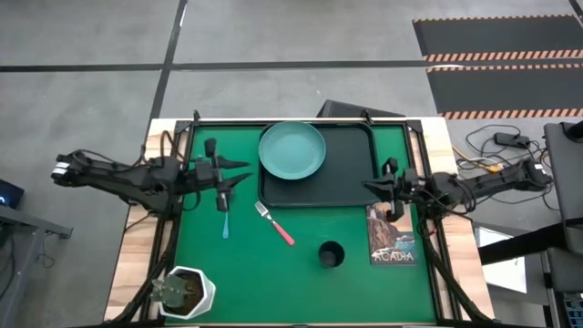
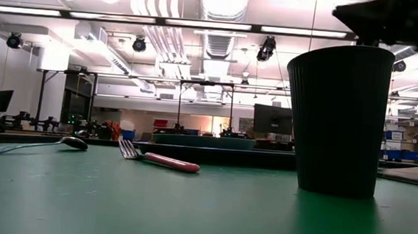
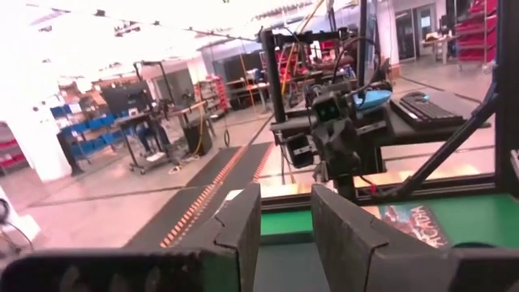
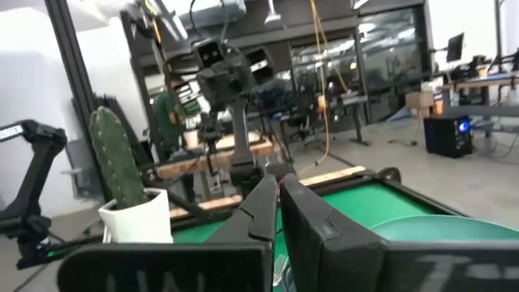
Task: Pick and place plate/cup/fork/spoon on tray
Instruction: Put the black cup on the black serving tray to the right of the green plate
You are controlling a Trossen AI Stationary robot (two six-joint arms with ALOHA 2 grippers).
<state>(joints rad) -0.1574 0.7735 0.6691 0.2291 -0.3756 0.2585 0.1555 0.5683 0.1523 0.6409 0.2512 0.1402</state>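
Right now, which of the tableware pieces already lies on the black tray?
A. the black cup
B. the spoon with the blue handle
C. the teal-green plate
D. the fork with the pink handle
C: in the high view the plate sits on the left part of the tray, overhanging its top-left corner, while the cup, the fork and the spoon lie on the green mat.

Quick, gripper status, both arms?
Left gripper: open, holding nothing.
Right gripper: shut, holding nothing.
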